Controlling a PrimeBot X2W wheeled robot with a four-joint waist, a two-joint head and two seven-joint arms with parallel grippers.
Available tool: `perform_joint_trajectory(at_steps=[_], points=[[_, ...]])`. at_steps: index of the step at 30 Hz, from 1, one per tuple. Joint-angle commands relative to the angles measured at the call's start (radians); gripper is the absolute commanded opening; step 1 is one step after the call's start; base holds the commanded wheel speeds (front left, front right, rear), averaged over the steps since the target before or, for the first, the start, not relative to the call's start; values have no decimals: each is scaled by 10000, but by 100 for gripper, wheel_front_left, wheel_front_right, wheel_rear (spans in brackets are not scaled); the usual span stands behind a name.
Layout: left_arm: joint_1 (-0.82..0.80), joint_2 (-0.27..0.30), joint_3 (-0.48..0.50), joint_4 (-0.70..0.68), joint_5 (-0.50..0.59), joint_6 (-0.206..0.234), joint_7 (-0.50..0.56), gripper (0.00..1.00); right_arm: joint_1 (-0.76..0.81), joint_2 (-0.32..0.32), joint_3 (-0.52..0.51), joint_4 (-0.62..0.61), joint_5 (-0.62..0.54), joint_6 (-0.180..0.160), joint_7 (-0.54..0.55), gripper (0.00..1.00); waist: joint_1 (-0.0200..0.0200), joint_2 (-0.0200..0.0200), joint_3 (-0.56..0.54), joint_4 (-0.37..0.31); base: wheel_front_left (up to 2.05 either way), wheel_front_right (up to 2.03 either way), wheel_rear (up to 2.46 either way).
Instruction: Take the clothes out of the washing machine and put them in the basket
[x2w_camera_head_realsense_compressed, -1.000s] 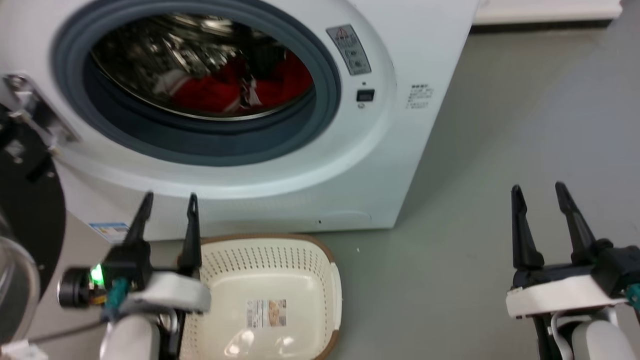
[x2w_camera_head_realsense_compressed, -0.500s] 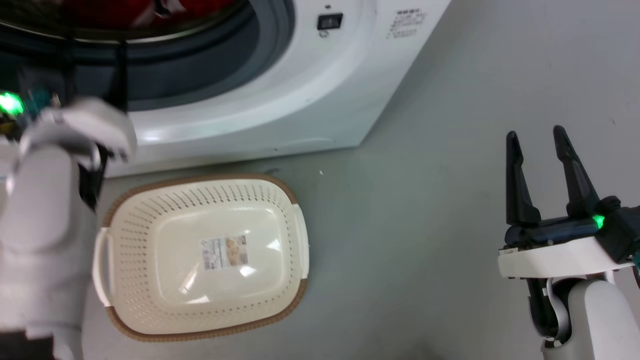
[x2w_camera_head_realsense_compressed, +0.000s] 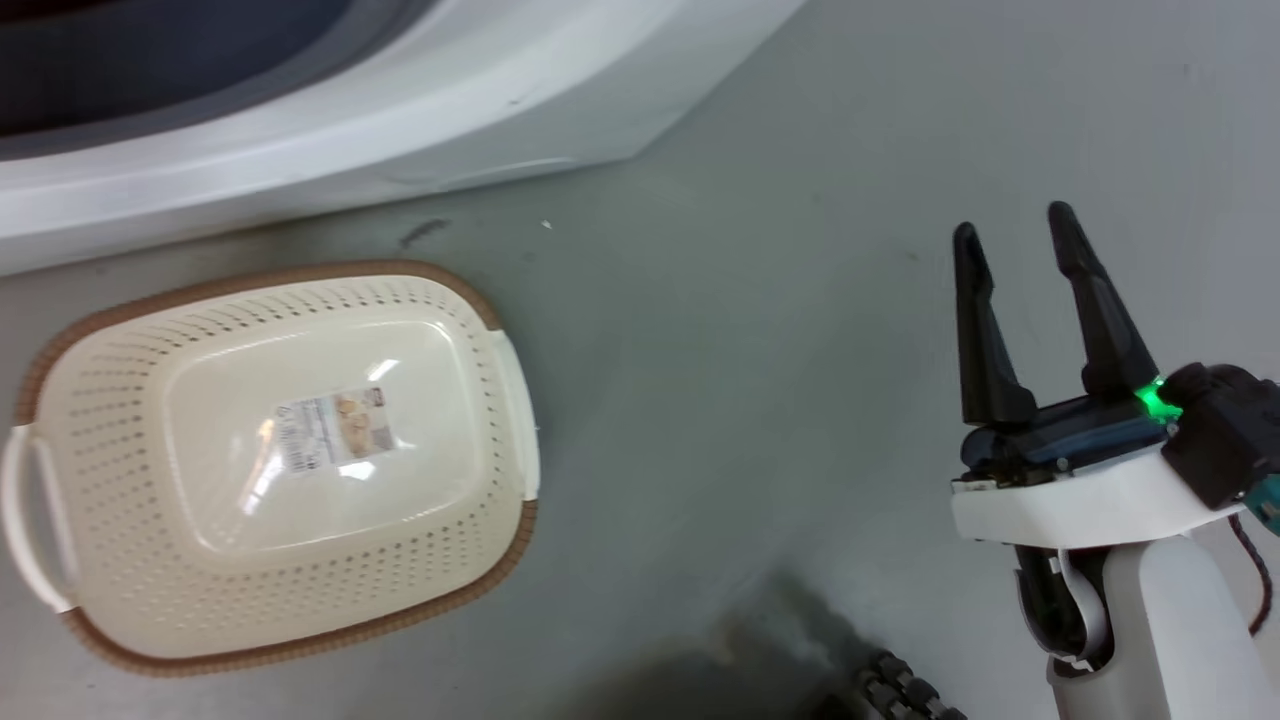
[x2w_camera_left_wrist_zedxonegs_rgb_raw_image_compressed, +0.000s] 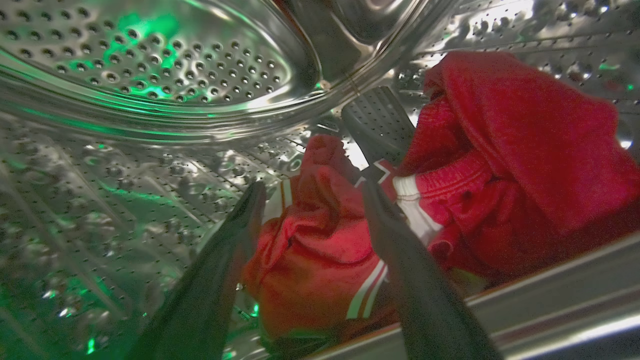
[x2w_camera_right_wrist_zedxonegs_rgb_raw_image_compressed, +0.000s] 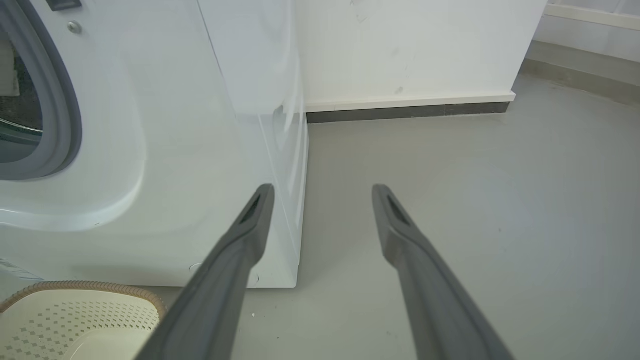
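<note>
Red clothes (x2w_camera_left_wrist_zedxonegs_rgb_raw_image_compressed: 475, 165) with white stripes lie in the steel drum of the washing machine (x2w_camera_left_wrist_zedxonegs_rgb_raw_image_compressed: 150, 75). My left gripper (x2w_camera_left_wrist_zedxonegs_rgb_raw_image_compressed: 312, 190) is inside the drum, open, its fingers on either side of a bunched red garment (x2w_camera_left_wrist_zedxonegs_rgb_raw_image_compressed: 315, 250); whether they touch it I cannot tell. The cream basket (x2w_camera_head_realsense_compressed: 280, 460) with a brown rim sits on the floor below the washing machine's white front (x2w_camera_head_realsense_compressed: 330, 130), with nothing in it. My right gripper (x2w_camera_head_realsense_compressed: 1015, 225) hangs open over bare floor to the basket's right, holding nothing. The right wrist view has the machine (x2w_camera_right_wrist_zedxonegs_rgb_raw_image_compressed: 175, 150) and a basket corner (x2w_camera_right_wrist_zedxonegs_rgb_raw_image_compressed: 75, 315).
Grey floor (x2w_camera_head_realsense_compressed: 760, 350) stretches right of the machine. A white wall with a dark baseboard (x2w_camera_right_wrist_zedxonegs_rgb_raw_image_compressed: 405, 112) stands behind it. A dark ribbed part of my base (x2w_camera_head_realsense_compressed: 900, 695) shows at the head view's bottom edge.
The head camera has tilted down, so the porthole has slid partly off the top and the basket sits higher and further left. My left arm has left the head view.
</note>
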Motion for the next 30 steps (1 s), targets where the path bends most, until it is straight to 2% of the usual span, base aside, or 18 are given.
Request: perform_joint_trajectory(at_steps=[1, 7, 17, 24, 25, 26, 27, 30], points=[[-142, 54, -87, 85, -103, 24, 103, 100, -216, 29, 32, -64, 42, -8, -21, 100, -2, 0, 407, -419, 0, 0, 0], [-1683, 884, -1276, 662, -614, 23, 1738, 100, -233, 30, 357, -293, 365, -8, -20, 100, -2, 0, 979, -900, 0, 0, 0], [-3110, 1750, -3113, 732, -1179, 23, 3843, 100, -128, 29, 718, -461, 615, -8, -20, 100, -2, 0, 1638, -1484, 0, 0, 0], [-3656, 2456, -3786, 573, -1565, 22, 4496, 100, -206, 29, 858, -592, 790, -7, -21, 100, -2, 0, 1988, -1750, 0, 0, 0], [-3693, 2728, -4093, 462, -1931, 22, 4743, 81, -184, 29, 856, -582, 844, -7, -21, 100, -2, 0, 2144, -1811, 0, 0, 0], [-3687, 2753, -4115, 459, -2041, 22, 4776, 21, -203, 29, 861, -578, 852, -8, -21, 100, -2, 0, 2168, -1811, 0, 0, 0], [-3667, 2758, -4154, 428, -2111, 22, 4787, 0, -224, 27, 857, -575, 860, -8, -21, 100, -2, 0, 2190, -1802, 0, 0, 0], [-3679, 2842, -4204, 366, -2271, 22, 4696, 0, -300, 27, 848, -560, 870, -8, -21, 100, -2, 0, 2220, -1773, 0, 0, 0]])
